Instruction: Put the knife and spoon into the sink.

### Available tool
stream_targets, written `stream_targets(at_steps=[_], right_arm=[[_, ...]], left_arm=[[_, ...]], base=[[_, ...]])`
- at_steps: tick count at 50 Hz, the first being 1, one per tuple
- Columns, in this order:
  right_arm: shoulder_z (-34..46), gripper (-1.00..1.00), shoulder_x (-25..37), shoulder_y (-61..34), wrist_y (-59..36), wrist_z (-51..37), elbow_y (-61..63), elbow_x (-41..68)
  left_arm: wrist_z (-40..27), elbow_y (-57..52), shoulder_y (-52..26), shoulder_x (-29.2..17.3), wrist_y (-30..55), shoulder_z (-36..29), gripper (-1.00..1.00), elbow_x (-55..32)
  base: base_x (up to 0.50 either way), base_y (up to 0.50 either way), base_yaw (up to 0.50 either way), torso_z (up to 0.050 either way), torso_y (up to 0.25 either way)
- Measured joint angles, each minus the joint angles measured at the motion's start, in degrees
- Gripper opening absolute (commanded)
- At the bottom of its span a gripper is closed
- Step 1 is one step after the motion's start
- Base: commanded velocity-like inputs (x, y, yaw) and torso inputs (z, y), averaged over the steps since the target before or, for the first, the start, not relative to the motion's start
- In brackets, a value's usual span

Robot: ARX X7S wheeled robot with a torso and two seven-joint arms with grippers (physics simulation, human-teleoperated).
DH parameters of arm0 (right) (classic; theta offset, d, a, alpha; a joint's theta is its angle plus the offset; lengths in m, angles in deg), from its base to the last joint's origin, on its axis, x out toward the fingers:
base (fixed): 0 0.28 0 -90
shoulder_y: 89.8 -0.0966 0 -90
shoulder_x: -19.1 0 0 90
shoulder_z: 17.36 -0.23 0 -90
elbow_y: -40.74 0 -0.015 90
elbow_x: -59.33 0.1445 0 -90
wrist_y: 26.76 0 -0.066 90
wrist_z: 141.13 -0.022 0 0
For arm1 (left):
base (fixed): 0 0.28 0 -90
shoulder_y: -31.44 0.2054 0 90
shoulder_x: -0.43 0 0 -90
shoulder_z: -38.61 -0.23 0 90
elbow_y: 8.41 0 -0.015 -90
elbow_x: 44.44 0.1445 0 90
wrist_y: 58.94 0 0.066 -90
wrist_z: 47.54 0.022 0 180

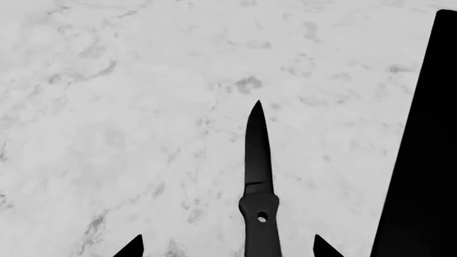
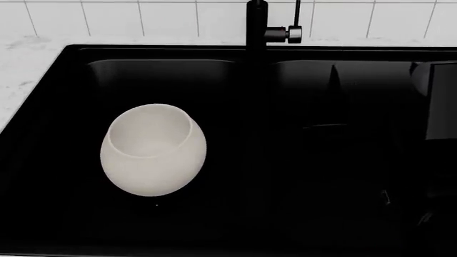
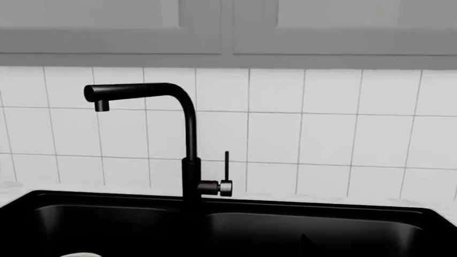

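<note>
A black knife (image 1: 258, 160) lies flat on the white marble counter (image 1: 128, 118), with a small hole in its handle. My left gripper (image 1: 228, 247) is open, its two dark fingertips (image 1: 132, 247) standing wide apart on either side of the handle without touching it. The black sink (image 2: 43, 107) fills the head view, and its dark rim (image 1: 421, 171) runs beside the knife. A grey part of my right arm (image 2: 437, 101) shows over the right basin; its jaws are lost against the black. The spoon is out of view.
A white cup (image 2: 153, 150) lies in the left basin. The tall black faucet (image 3: 187, 134) rises at the back between the basins, its lever (image 2: 286, 34) to the right. White tiled wall (image 3: 321, 123) stands behind.
</note>
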Motion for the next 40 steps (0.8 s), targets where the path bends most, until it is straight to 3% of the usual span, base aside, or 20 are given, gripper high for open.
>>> stream_targets(at_steps=[37,38,40], right_arm=[[-0.31,1.00,-0.60,1.49,0.93,0.45,-0.90,-0.23],[-0.32,1.00,-0.61,1.54,0.97,0.46,-0.92,-0.24],[-0.35,1.00,-0.63,1.61,1.04,0.49,-0.95,-0.25]], left_arm=[[3.05,6.27,0.28,1.29,-3.11,-0.33,1.00,2.09],[3.13,6.23,0.32,1.29,-3.11,-0.30,-1.00,2.16],[3.26,6.27,0.46,1.23,-3.34,-0.08,-1.00,2.48]], base=[[0.00,0.00,0.00,0.000,0.000],[0.00,0.00,0.00,0.000,0.000],[0.00,0.00,0.00,-0.005,0.000]])
